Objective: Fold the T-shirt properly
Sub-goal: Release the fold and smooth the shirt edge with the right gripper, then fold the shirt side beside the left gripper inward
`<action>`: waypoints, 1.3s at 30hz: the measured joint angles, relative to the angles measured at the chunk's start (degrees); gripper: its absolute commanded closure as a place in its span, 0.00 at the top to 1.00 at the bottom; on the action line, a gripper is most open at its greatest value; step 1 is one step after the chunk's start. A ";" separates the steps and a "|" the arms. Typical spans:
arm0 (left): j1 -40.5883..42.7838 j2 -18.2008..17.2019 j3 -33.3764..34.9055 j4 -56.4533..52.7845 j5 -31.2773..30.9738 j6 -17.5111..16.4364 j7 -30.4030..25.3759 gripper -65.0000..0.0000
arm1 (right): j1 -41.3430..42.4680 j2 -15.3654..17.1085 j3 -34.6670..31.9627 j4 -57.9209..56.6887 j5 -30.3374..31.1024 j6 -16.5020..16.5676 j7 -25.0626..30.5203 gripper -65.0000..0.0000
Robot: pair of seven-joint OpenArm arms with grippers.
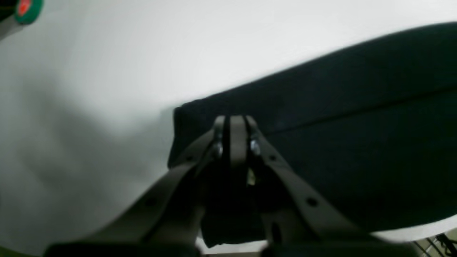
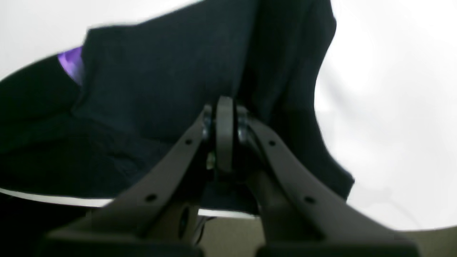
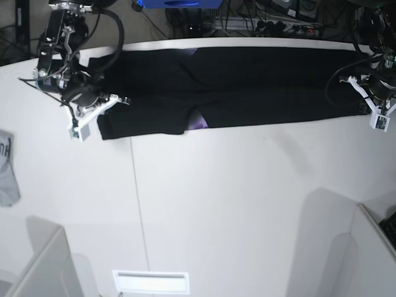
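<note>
The black T-shirt lies stretched in a long band along the table's far edge, with a bit of purple print showing at a fold. At its left end in the base view, my right gripper is shut on the cloth. The right wrist view shows those fingertips pressed together in the bunched black T-shirt, purple print off to the left. My left gripper holds the other end. In the left wrist view it is shut on the T-shirt's corner.
The white table stretches toward the front, with a seam down its left part. A small grey cloth lies at the left edge. Cables and a blue box sit behind the table. Grey panels stand at both front corners.
</note>
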State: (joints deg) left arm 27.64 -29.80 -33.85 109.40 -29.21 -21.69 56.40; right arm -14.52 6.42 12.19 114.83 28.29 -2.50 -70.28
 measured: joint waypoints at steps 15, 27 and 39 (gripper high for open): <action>4.61 0.04 0.37 -0.09 0.48 0.00 -0.04 0.00 | -2.14 0.00 3.93 -0.09 4.90 -0.07 0.17 0.00; 4.13 2.45 0.50 -0.09 11.21 -0.42 -0.26 0.04 | -2.08 -0.15 3.72 -0.09 2.93 -0.07 0.15 0.04; 4.11 2.36 -0.15 0.26 11.41 -0.22 -0.28 0.74 | -2.19 -0.15 3.72 -0.09 2.78 -0.02 0.22 0.24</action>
State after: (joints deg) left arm 31.75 -27.44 -34.00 109.67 -17.80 -21.91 56.12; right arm -16.71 6.26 15.90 114.74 31.07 -2.52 -70.06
